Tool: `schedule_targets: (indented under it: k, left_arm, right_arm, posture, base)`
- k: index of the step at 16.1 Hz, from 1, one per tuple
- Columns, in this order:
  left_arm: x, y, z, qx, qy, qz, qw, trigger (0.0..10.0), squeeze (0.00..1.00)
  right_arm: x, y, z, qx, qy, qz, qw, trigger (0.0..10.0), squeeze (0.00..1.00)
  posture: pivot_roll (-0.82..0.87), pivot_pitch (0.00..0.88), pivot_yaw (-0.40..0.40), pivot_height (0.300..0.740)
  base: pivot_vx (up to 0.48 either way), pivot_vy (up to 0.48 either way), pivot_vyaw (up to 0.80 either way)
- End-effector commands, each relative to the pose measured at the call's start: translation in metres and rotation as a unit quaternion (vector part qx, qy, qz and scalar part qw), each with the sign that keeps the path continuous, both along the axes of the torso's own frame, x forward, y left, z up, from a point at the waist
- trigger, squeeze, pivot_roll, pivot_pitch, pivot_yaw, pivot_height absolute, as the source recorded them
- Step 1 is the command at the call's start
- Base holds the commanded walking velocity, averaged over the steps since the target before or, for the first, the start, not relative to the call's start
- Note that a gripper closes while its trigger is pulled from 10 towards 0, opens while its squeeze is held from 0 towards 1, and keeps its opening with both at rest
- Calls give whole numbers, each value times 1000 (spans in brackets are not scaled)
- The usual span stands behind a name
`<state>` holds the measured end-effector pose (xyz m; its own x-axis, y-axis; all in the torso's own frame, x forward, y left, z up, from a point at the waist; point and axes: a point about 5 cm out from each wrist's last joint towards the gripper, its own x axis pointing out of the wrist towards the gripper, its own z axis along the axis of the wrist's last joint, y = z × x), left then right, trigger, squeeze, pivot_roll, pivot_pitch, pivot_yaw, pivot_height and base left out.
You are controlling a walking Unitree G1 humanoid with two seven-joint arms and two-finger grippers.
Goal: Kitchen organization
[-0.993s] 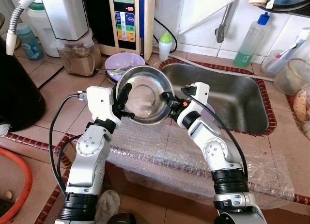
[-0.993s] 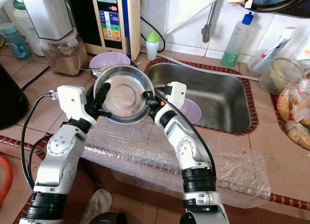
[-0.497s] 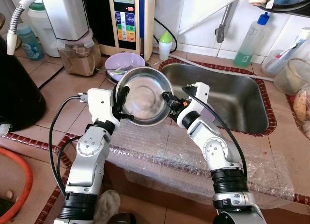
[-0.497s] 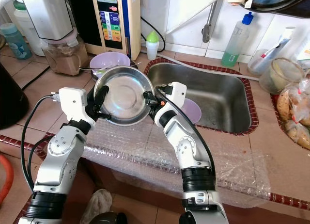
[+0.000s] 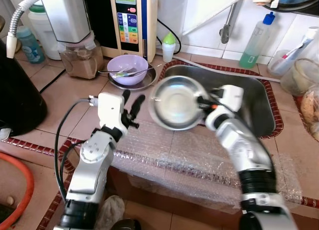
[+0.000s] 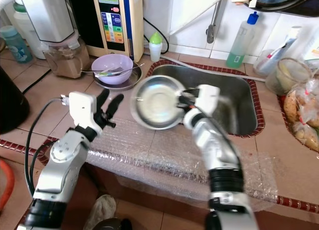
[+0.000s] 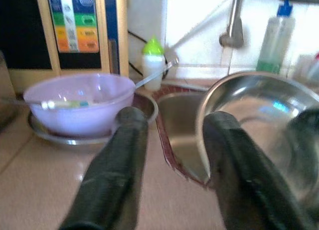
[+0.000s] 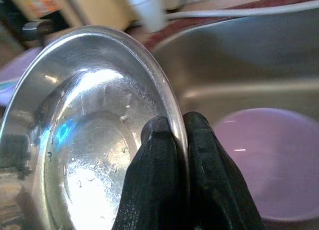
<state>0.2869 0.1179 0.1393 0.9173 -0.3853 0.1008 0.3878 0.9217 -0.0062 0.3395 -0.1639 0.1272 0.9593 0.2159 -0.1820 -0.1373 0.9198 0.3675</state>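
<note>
A shiny steel bowl (image 5: 175,102) hangs tilted over the sink's left rim, blurred by motion. My right gripper (image 8: 175,135) is shut on its rim, one finger on each side of the edge. My left gripper (image 5: 132,101) stands open a little to the left of the bowl, apart from it, over the tiled counter. A lilac bowl with a spoon (image 5: 127,69) sits on a steel plate at the back of the counter. Another lilac dish (image 8: 269,160) lies in the steel sink (image 5: 251,98).
Bubble wrap (image 5: 199,160) covers the counter's front edge. A water machine (image 5: 132,16), a jar of brown powder (image 5: 79,60) and a small green-capped bottle (image 5: 170,45) line the back. A soap bottle (image 5: 255,36) and containers stand right of the tap.
My left gripper has let go of the steel bowl and opened. My right gripper has carried the bowl to the right, toward the sink.
</note>
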Motion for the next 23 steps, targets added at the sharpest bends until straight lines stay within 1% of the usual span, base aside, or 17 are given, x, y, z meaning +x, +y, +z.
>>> schedule_targets:
  k: [1,2,3,4,5,6,7,9,10,11,12,13,14,15,18,22,23]
  left_arm:
    - [-3,-1,0,9,4,-13,1000,10000,1000]
    - [-7,-2,-4,11,14,-21,1000,10000,1000]
    - [-11,-5,-10,15,28,-35,999,10000,1000]
    - [-14,-7,-13,21,37,-45,998,10000,1000]
    - [-16,-7,-15,24,41,-50,998,10000,1000]
    - [-18,-8,-18,32,48,-58,997,10000,1000]
    - [-22,-9,-23,42,63,-61,995,10000,1000]
    - [-24,-11,-25,44,67,-64,995,10000,1000]
    - [-24,-11,-25,45,68,-65,995,10000,1000]
    - [-26,-12,-26,46,71,-62,994,10000,1000]
    - [-26,-12,-26,48,74,-62,994,10000,1000]
    - [-27,-12,-26,49,76,-62,994,10000,1000]
    - [-27,-12,-27,53,77,-62,994,10000,1000]
    - [-27,-12,-27,56,79,-60,993,10000,1000]
    - [-27,-9,-27,76,81,-52,992,10000,1000]
    - [-25,-6,-28,93,86,-36,991,10000,1000]
    - [-23,-6,-26,94,84,-27,992,10000,1000]
  right_arm:
    - [1,-10,1,-6,-4,-26,1000,0,0]
    - [3,-22,0,-20,-3,-61,998,0,0]
    - [5,-37,-2,-41,4,-123,992,0,0]
    - [6,-44,-5,-51,15,-153,987,0,0]
    - [7,-47,-7,-61,19,-169,984,0,0]
    - [7,-51,-11,-83,24,-189,978,0,0]
    - [8,-56,-20,-95,43,-227,968,0,0]
    - [8,-59,-30,-84,67,-258,960,0,0]
    - [8,-58,-33,-82,77,-264,958,2471,0]
    - [9,-56,-42,-70,98,-280,952,1882,0]
    - [10,-51,-47,-60,107,-280,952,2510,0]
    - [11,-47,-49,-57,112,-275,953,4196,0]
    - [11,-43,-51,-54,116,-272,954,9765,459]
    - [11,-40,-53,-58,119,-270,954,10000,1000]
    - [10,-34,-59,-47,125,-265,955,10000,1000]
    - [7,-40,-63,-36,123,-268,955,10000,1000]
    - [7,-39,-62,-33,116,-259,958,10000,1000]
  posture:
    - [1,0,38,740]
    - [3,0,37,740]
    - [3,0,37,740]
    - [9,0,36,740]
    - [9,0,36,740]
    - [13,0,37,740]
    - [21,0,34,740]
    - [25,0,28,740]
    - [26,0,27,740]
    - [30,0,22,740]
    - [30,0,22,740]
    - [30,0,22,740]
    - [30,0,22,740]
    - [30,0,22,740]
    - [39,0,31,740]
    - [36,0,42,740]
    - [35,0,42,740]
  base:
    - [0,0,0]
    - [0,0,0]
    - [0,0,0]
    - [0,0,0]
    - [0,0,0]
    - [0,0,0]
    - [0,0,0]
    - [0,0,0]
    - [0,0,0]
    - [0,0,0]
    - [0,0,0]
    - [0,0,0]
    - [0,0,0]
    - [0,0,0]
    - [0,0,0]
    - [0,0,0]
    - [0,0,0]
